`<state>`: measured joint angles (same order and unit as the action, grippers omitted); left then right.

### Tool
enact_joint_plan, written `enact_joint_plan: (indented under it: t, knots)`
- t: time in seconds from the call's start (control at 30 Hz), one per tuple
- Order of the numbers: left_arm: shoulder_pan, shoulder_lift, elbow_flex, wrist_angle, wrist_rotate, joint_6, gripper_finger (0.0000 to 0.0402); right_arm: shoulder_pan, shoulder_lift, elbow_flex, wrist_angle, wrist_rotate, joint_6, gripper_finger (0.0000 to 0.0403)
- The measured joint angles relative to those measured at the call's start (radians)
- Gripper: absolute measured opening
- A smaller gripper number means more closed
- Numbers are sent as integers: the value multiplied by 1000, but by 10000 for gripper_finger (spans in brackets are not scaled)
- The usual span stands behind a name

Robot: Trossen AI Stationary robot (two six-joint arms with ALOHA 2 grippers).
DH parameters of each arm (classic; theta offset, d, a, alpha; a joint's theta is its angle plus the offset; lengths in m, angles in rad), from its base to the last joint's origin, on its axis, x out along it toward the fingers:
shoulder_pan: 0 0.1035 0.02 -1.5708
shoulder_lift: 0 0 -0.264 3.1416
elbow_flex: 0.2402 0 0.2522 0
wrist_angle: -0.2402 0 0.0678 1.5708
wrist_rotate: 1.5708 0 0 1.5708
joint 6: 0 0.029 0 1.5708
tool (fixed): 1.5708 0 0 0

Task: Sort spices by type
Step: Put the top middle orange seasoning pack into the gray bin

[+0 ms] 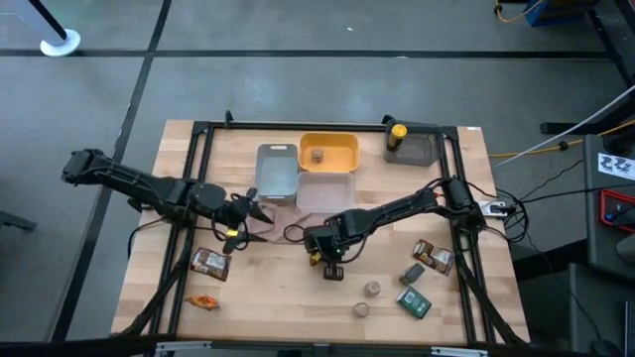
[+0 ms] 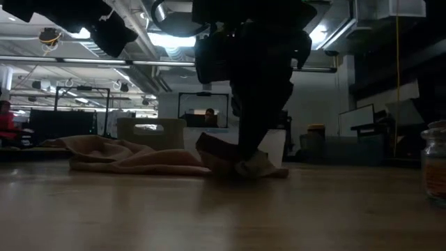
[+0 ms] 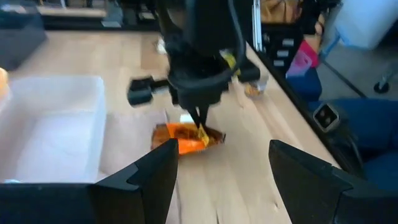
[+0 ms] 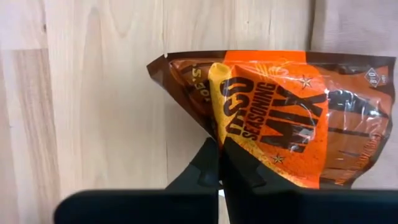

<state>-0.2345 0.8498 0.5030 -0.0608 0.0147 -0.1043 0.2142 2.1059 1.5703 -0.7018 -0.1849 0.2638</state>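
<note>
Down at mid-table, the right gripper (image 4: 219, 163) pinches one orange packet (image 4: 292, 118) at its edge, just beside the beige cloth (image 1: 266, 220). Three more packets, two boxes and two jars lie around. A third jar (image 1: 317, 155) sits in the yellow tray (image 1: 346, 151); the bottle (image 1: 396, 132) stands in a grey one. The left gripper (image 3: 221, 165) hovers apart nearby.

The seasoning packet (image 4: 292, 118) — orange face, dark brown edges, brown lettering on a yellow band — lies on pale wood table (image 4: 106, 93); a yellow tray (image 1: 328, 151) sits near the far edge.
</note>
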Motion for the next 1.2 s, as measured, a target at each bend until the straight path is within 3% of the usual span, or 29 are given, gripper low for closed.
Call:
enact_joint_plan:
  t: [0.2, 0.57, 1.2]
  knots:
    - [-38, 140, 0, 28, -20, 64, 235, -6, -2, 43, -13, -4, 1, 10]
    - [-123, 411, 0, 341, -208, 371, 235, -21, -4, 154, -10, -1, -6, 6]
    - [-143, 675, 2, 652, -289, 394, 235, -27, -5, 198, -4, 3, -6, 7]
